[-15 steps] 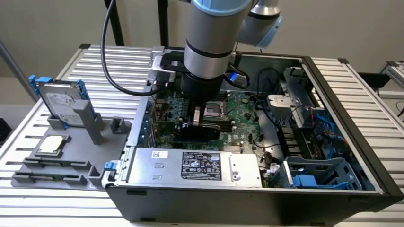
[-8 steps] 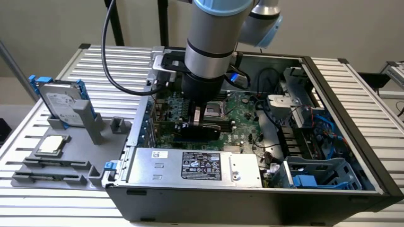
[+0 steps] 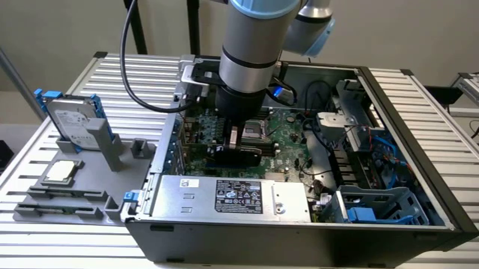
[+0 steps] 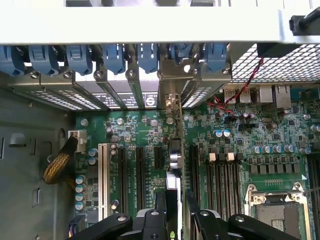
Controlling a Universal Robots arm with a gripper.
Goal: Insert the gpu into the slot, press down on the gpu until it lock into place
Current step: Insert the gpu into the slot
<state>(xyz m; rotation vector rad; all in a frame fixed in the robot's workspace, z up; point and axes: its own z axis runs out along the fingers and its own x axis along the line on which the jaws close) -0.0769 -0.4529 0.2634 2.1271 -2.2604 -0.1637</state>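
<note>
The gripper (image 3: 233, 147) reaches down inside the open computer case (image 3: 419, 168), over the green motherboard (image 4: 235, 125). Its fingers (image 4: 160, 220) pinch the gpu (image 4: 173, 165), which stands on edge among the expansion slots, its metal bracket (image 4: 171, 102) near the case's rear wall.

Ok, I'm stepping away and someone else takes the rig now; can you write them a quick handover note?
Gripper: down inside the open computer case, shut on the gpu.
Gpu: held edge-on over the green motherboard, its metal bracket end toward the rear expansion bays.
Slot: hidden under the card; whether the card has entered it cannot be told.
Done: card picked up and brought to the board.
Left: seating and lock unconfirmed.
</note>
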